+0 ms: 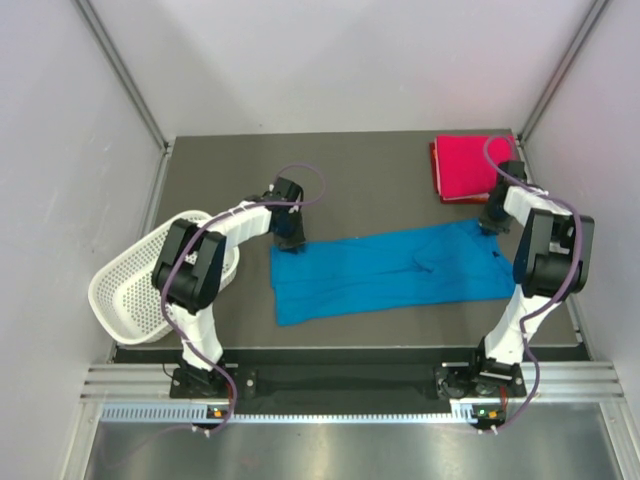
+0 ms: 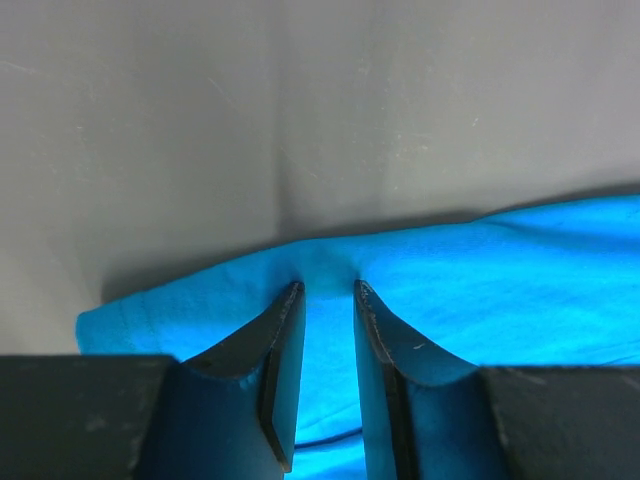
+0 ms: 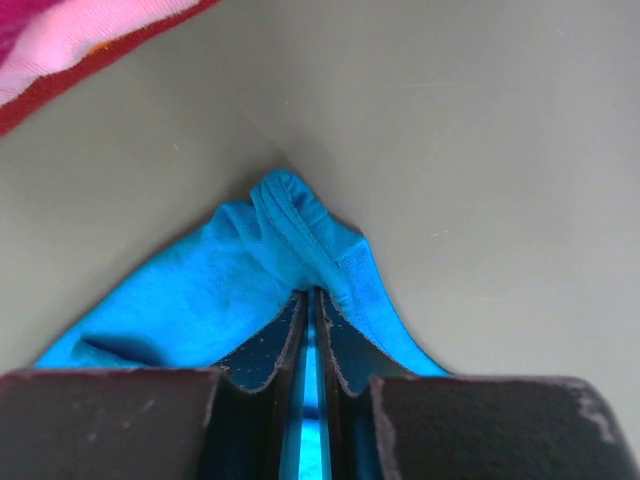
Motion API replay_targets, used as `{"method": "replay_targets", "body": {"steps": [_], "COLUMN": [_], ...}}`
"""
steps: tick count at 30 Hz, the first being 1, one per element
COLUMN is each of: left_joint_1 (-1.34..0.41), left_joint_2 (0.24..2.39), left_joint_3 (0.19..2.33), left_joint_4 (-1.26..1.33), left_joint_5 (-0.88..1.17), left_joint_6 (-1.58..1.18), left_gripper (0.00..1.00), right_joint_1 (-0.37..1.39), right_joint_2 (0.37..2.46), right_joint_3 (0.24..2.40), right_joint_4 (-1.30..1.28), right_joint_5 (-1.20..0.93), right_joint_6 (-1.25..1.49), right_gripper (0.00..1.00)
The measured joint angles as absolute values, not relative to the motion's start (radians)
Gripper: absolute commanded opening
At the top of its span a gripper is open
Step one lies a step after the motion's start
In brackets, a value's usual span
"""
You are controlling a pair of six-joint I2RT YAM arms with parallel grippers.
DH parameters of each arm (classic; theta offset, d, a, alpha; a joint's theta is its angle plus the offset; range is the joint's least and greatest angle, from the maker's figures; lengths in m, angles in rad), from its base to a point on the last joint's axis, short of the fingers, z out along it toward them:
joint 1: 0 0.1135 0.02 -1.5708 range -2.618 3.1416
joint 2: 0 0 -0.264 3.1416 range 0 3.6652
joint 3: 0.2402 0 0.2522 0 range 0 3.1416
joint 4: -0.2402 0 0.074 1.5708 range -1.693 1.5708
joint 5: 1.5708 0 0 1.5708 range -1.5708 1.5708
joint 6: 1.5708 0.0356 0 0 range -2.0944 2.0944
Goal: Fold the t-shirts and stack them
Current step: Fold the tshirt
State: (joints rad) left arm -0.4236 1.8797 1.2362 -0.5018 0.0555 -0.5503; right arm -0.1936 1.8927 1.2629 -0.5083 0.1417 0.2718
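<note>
The bright blue t-shirt [image 1: 390,270] lies folded into a long band across the middle of the table. My left gripper [image 1: 290,240] is down at its far left corner. In the left wrist view the left gripper [image 2: 327,288] is open, its fingers straddling the blue t-shirt's [image 2: 500,280] far edge with cloth lying in the gap. My right gripper [image 1: 490,225] is at the far right corner. There the right gripper [image 3: 312,292] is shut on a bunched peak of the blue t-shirt [image 3: 230,290]. The pink-red t-shirt [image 1: 468,168] lies folded at the back right, and shows as the pink-red t-shirt [image 3: 70,40] at the frame's top left.
A white mesh basket [image 1: 130,285] leans tilted off the table's left edge, beside the left arm. Grey walls close in the table on the left, back and right.
</note>
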Motion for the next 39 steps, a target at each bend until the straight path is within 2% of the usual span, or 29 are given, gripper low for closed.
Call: {"method": "replay_targets", "body": {"steps": [7,10,17,24,31,39], "left_joint_1": [-0.423,-0.426,-0.429,-0.445,-0.447,-0.455], "left_joint_2": [1.785,1.695,1.506,1.49,1.537,1.53], "left_joint_3": [1.242,1.242,1.105,0.869,0.838,0.838], "left_joint_4": [-0.583,-0.614,-0.605,-0.559,-0.568,-0.587], "left_joint_5": [0.063,0.07,0.192,0.284,0.142,0.001], "left_joint_6": [-0.496,-0.48,-0.466,-0.512,-0.553,-0.604], "left_gripper": [0.33,0.33,0.27,0.24,0.18,0.18], "right_joint_1": [-0.18,-0.176,-0.163,-0.136,-0.149,-0.164], "right_joint_2": [1.855,1.802,1.665,1.616,1.685,1.713], "right_joint_3": [1.278,1.293,1.269,1.13,1.064,1.047], "right_joint_4": [-0.564,-0.593,-0.616,-0.627,-0.62,-0.593], "right_joint_5": [0.14,0.118,0.023,-0.047,-0.032,0.006], "right_joint_6": [0.273,0.279,0.336,0.389,0.393,0.392], "right_gripper": [0.25,0.27,0.27,0.26,0.26,0.27]}}
